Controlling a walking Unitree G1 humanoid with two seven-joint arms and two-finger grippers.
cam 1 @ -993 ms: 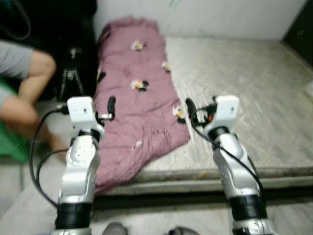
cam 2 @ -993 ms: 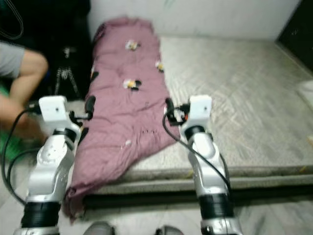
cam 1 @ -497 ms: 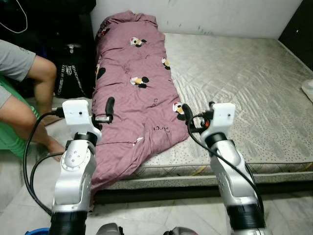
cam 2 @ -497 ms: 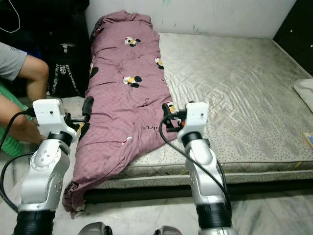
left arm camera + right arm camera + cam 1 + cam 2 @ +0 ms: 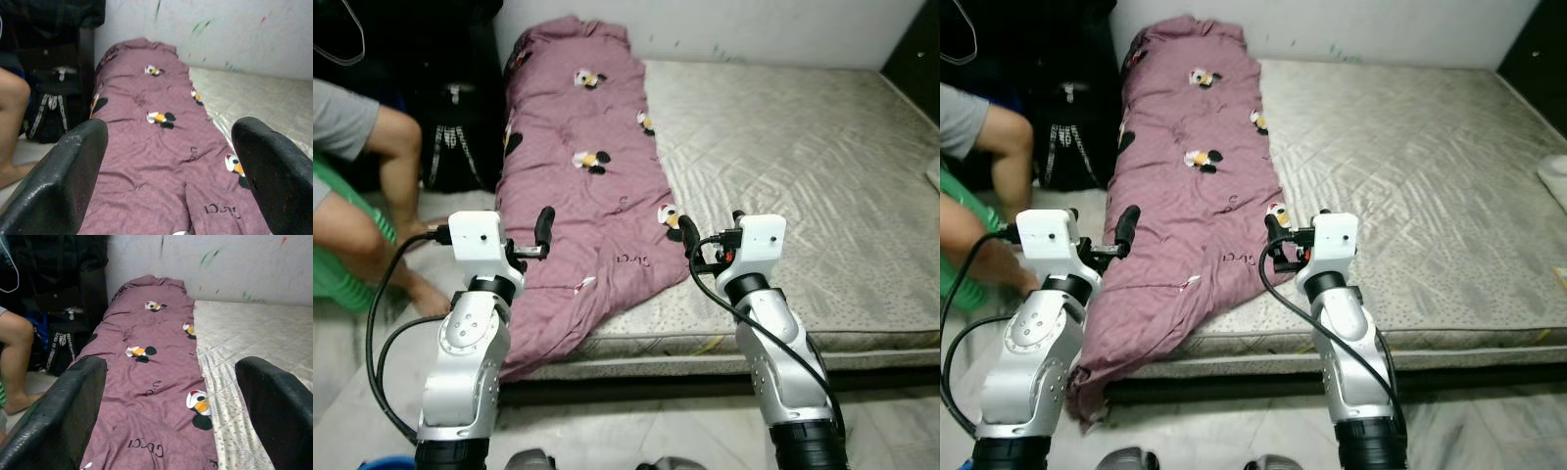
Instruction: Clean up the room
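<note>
A mauve quilt (image 5: 587, 176) printed with small cartoon figures lies lengthwise along the left side of a bare grey mattress (image 5: 803, 166). Its near end spills over the mattress's front left corner (image 5: 1126, 343) towards the floor. My left gripper (image 5: 540, 233) is raised just off the quilt's left edge and stands open and empty, as seen in the left wrist view (image 5: 171, 129). My right gripper (image 5: 705, 240) hovers over the quilt's near right edge, also open and empty, as seen in the right wrist view (image 5: 171, 367). Neither gripper touches the quilt.
A person sits at the left, bare legs (image 5: 382, 147) close to my left arm, on something green (image 5: 342, 284). A black bag (image 5: 455, 147) leans beside the bed. A white pillow edge (image 5: 933, 171) and dark furniture (image 5: 915, 49) are at the right.
The camera has moved a little and the blur of one second ago has cleared. Both arms keep the same raised pose, and the quilt lies as before.
</note>
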